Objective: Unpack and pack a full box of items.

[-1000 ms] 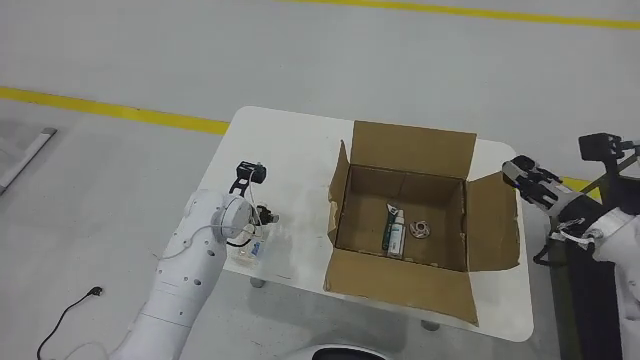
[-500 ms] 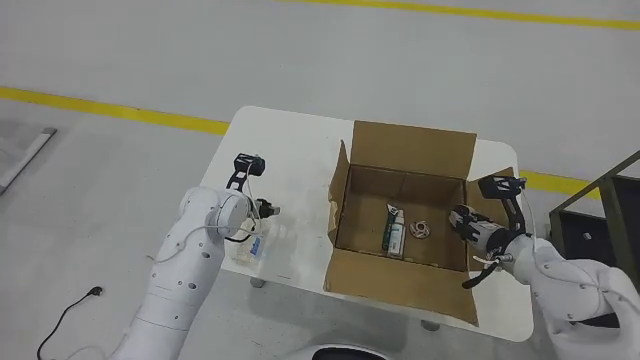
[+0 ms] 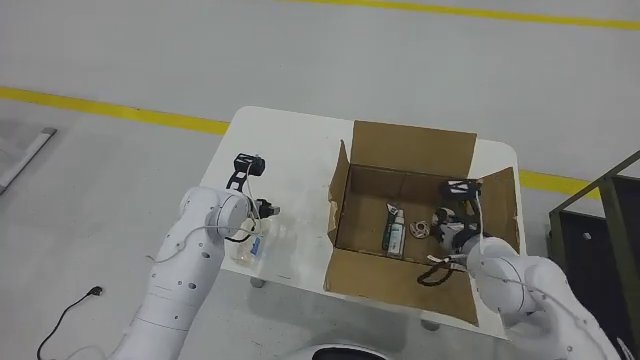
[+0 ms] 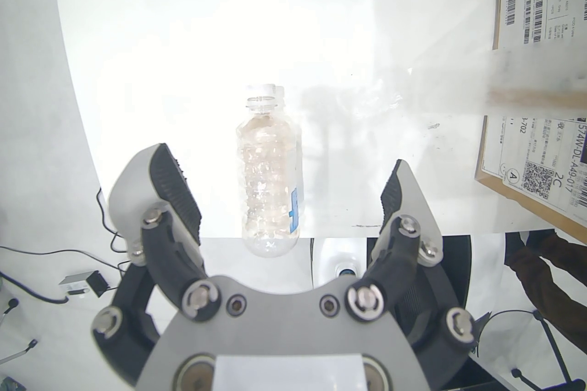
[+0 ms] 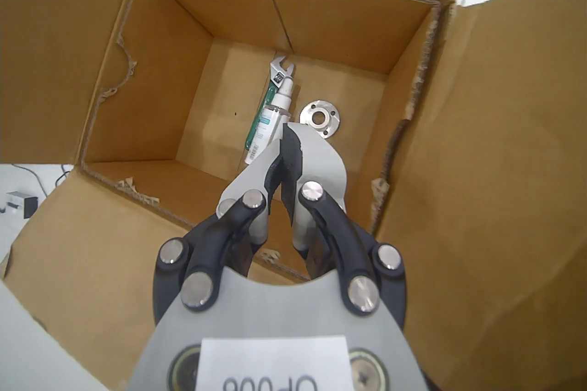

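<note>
From the top view, the box (image 3: 412, 146) sits open on the right half of the desk (image 3: 290, 150), flaps splayed so I can reach straight down. The right gripper (image 3: 447, 226) hangs inside it near the right wall, just beside the flange (image 3: 421, 228) and the tube (image 3: 396, 233). My guess is that it is lined up for the next item to unpack.

In the left wrist view, the left gripper (image 4: 278, 163) is spread wide, with its pads on either side of the clear bottle (image 4: 268, 200) and touching nothing. The bottle is at the desk's near edge toward the left corner, well apart from the box. That looks like a sensible parking spot that keeps the unpacked things out of the way. I can tell it lies on its side.

In the right wrist view, the jaws are pressed together and hold nothing. They point down at the tube, with the wrench (image 5: 280, 69) beyond it on the box floor.

A second ago the right arm was off the desk's right edge. It has since swung in over the flap and into the box. The left arm and the bottle have hardly moved.
</note>
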Robot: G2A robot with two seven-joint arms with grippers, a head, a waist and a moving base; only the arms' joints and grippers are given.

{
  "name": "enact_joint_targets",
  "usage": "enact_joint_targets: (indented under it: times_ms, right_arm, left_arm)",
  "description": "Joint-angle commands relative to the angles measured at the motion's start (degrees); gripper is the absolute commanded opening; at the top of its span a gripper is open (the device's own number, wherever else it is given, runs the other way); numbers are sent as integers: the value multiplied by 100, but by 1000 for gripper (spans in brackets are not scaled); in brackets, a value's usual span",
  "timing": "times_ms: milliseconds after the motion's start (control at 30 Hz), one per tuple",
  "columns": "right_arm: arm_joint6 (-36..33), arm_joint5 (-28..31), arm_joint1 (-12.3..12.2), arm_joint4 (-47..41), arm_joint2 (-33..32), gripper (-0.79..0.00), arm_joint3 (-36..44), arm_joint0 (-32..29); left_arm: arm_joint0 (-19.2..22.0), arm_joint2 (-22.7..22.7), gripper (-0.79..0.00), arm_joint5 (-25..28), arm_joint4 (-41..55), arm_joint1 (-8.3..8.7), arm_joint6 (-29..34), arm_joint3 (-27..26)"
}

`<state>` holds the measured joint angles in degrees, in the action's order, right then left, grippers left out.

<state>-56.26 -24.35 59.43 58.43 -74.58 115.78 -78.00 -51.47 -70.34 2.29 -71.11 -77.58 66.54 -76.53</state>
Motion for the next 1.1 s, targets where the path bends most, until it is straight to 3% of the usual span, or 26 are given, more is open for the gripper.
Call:
enact_joint_targets:
  times_ms: [0,67,133,167,200,233,400,433,1067]
  right_arm:
    - [-181,-453,88,216,589,-785,-410,464]
    - [-421,-700,170,530,1009,-686,-860,896]
    - [-650,-897,250,681,1305,-662,-1209,1226]
    - [-750,-1000,287,702,1399,-585,-1389,1353]
    - [-807,-1046,320,718,1488,-560,-1528,1463]
    - [-852,-1070,350,731,1567,-471,-1695,1546]
    - [-882,-1029,474,657,1814,-409,-2234,1800]
    - [-876,-989,493,618,1837,-302,-2318,1834]
    - [-523,-837,859,294,2304,-406,-3574,2208]
  left_arm:
    - [0,0,0,0,0,0,0,0]
    - [0,0,0,0,0,0,0,0]
    - [0,0,0,0,0,0,0,0]
    - [0,0,0,0,0,0,0,0]
    - [0,0,0,0,0,0,0,0]
    - [0,0,0,0,0,0,0,0]
    - [0,0,0,0,0,0,0,0]
    - [0,0,0,0,0,0,0,0]
    - [0,0,0,0,0,0,0,0]
